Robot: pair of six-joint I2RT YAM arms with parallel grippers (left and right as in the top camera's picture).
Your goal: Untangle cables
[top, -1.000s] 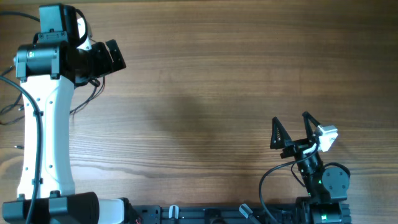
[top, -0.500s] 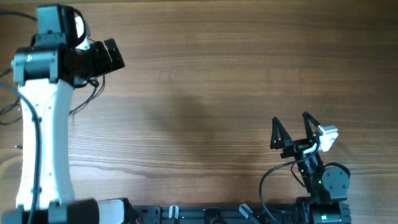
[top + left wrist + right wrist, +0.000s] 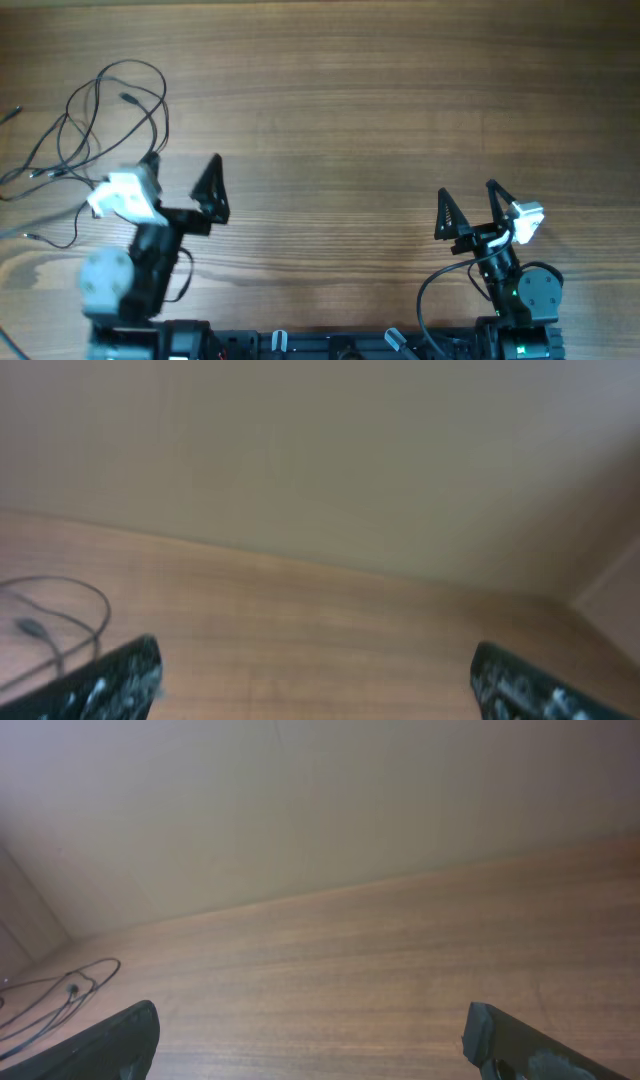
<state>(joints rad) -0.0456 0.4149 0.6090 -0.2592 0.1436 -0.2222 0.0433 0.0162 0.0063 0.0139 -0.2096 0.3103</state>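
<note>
**Item: cables (image 3: 105,105).** A loose tangle of thin dark wires at the far left of the wooden table (image 3: 360,110). Several loops overlap, and plug ends splay out toward the left border of the overhead view. At least 2 strands run out of view there.

**Left gripper (image 3: 185,175).** Near left, just near-side of the tangle. Jaws spread wide, nothing held. The wrist view shows only bare wood between the fingers.

**Right gripper (image 3: 466,190).** Near right, well apart from the cables. Jaws wide open and empty.

**Hazards (judged).**
- Closing on 2 crossed strands at once would probably tighten the tangle instead of freeing it.
- The wire is far thinner than the fingers and may slip out.
- A pull toward the left could drag the plug ends over an edge. Where that edge lies cannot be told.

**Room.** The centre and right of the table offer broad open wood for laying strands out. The far edge meets a wall. The arm bases occupy the near edge.
</note>
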